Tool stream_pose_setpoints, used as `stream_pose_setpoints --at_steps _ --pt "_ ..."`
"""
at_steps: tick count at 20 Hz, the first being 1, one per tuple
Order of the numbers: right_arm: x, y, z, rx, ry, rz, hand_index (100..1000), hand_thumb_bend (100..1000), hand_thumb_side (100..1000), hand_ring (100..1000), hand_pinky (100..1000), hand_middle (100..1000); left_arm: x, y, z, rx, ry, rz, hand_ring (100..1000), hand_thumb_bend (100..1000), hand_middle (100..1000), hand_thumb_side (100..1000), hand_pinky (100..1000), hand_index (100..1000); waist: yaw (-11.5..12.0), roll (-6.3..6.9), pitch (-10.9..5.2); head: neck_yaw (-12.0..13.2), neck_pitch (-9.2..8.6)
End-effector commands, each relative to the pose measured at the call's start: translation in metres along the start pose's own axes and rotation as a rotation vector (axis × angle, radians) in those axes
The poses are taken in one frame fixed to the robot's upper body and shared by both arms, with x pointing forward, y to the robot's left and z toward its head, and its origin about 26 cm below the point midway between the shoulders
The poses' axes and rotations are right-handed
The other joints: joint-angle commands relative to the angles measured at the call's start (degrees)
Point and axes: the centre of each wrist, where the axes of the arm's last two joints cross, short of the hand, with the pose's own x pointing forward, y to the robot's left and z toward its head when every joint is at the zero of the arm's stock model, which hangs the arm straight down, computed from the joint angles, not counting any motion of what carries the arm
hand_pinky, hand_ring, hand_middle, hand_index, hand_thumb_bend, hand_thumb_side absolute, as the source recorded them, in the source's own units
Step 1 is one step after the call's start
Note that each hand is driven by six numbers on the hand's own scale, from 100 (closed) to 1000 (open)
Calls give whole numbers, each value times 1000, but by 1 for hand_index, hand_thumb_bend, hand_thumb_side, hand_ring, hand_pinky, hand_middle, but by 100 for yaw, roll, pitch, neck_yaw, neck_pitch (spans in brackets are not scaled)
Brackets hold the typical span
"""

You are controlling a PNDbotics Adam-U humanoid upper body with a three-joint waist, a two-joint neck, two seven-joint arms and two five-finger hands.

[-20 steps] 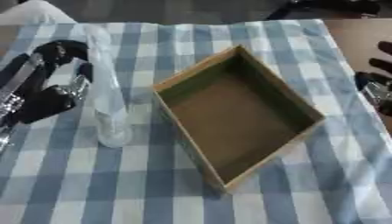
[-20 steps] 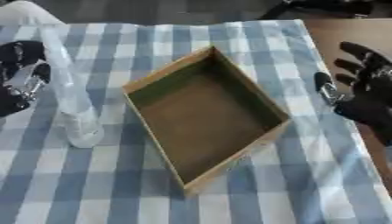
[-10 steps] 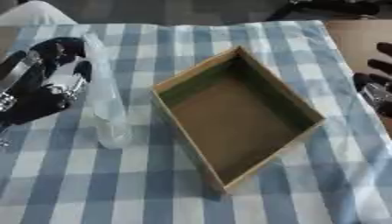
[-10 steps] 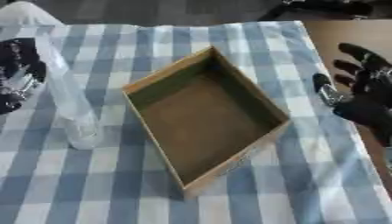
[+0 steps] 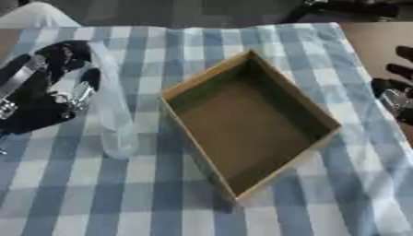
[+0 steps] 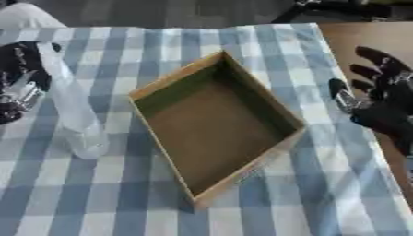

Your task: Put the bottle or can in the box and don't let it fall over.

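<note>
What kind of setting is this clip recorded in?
Probably a staged tabletop test setup rather than a lived-in room: a blue-and-white checked cloth covers the table, holding only an empty cardboard box and a clear plastic bottle.

A blue-and-white checked cloth (image 5: 242, 216) covers most of a brown wooden table (image 6: 347, 34), whose bare top shows along the right edge. Beyond the far edge lies dark floor, with what may be black equipment.
</note>
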Motion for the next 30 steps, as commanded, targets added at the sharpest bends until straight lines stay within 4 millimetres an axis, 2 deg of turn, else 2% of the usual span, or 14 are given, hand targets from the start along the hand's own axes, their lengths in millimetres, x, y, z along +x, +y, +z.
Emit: stream_pose_setpoints --at_steps 1,11,20,22,25,30 --pt "11 -2 -2 10 -34 10 903 253 100 960 948 1000 6 7 0 -7 -8 -42 1000 100 871 415 1000 753 -8 -11 -102 -14 -63" --pt "11 -2 -2 10 -33 7 903 253 100 960 948 1000 5 3 0 -41 12 -60 1000 100 876 368 1000 751 -17 -12 -102 -12 -70" --pt "10 -2 -2 13 -27 9 903 253 100 960 948 1000 12 6 4 -23 5 -76 1000 100 910 384 1000 775 -9 -15 -102 -21 -75" --pt "10 -2 -1 15 -27 10 903 252 100 960 948 1000 14 8 5 -6 7 -91 1000 100 923 414 1000 788 -5 -15 -104 -27 -81" --pt "10 -2 -1 17 -26 11 903 252 100 960 948 1000 17 9 7 8 9 -111 1000 100 934 548 1000 807 -2 -18 -105 -27 -91" --pt "10 -2 -1 17 -27 10 903 250 100 960 948 1000 18 10 8 7 16 -127 1000 100 936 587 1000 814 0 -19 -106 -27 -100"
